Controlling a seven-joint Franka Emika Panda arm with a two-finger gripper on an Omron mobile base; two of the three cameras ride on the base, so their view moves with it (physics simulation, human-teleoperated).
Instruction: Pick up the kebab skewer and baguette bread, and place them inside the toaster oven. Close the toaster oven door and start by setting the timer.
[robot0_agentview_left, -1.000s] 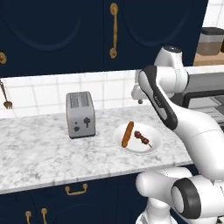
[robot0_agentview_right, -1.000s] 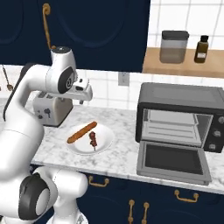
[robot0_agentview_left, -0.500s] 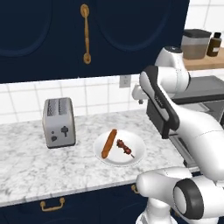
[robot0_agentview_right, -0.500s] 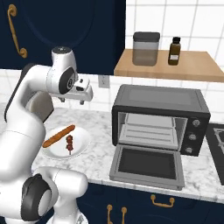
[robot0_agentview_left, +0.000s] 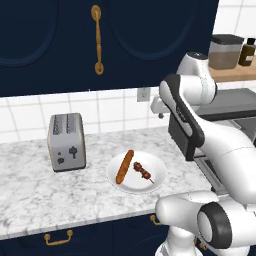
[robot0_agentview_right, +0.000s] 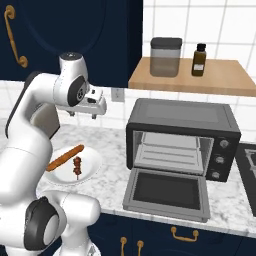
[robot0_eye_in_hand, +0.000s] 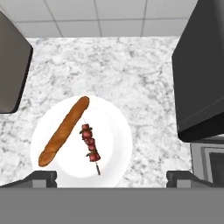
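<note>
Hovering — jaws wide — over kebab skewer (robot0_eye_in_hand: 90, 146)

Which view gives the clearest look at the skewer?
The hand view: it looks straight down on the skewer, showing each meat chunk and the stick beside the baguette on the plate. The left base view shows it smaller and slanted; the right base view shows just a small dark cluster.

even bright rendered light, soft faint shadows, no glare, slightly coarse, sharp throughout
</note>
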